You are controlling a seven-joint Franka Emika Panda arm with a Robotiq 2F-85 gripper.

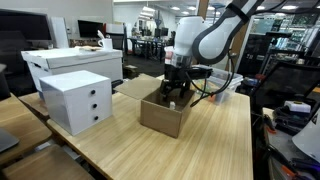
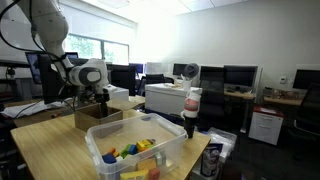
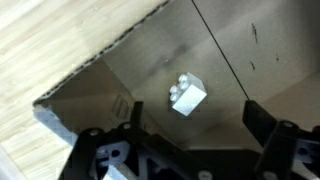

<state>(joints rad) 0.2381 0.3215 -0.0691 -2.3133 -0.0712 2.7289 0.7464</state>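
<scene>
Hand (image 1: 172, 92) hangs straight down in mouth of open brown cardboard box (image 1: 165, 115). Flaps folded outward, so interior is reachable from above. Fingers spread wide, holding nothing. Small pale grey studded toy brick (image 3: 187, 95) lies alone on box floor, under hand, between finger lines, untouched. White three-drawer cabinet (image 1: 78, 100) stands left of box on wooden worktop (image 1: 215, 140). Clear plastic bin of coloured blocks (image 2: 172, 148) close beside box.
</scene>
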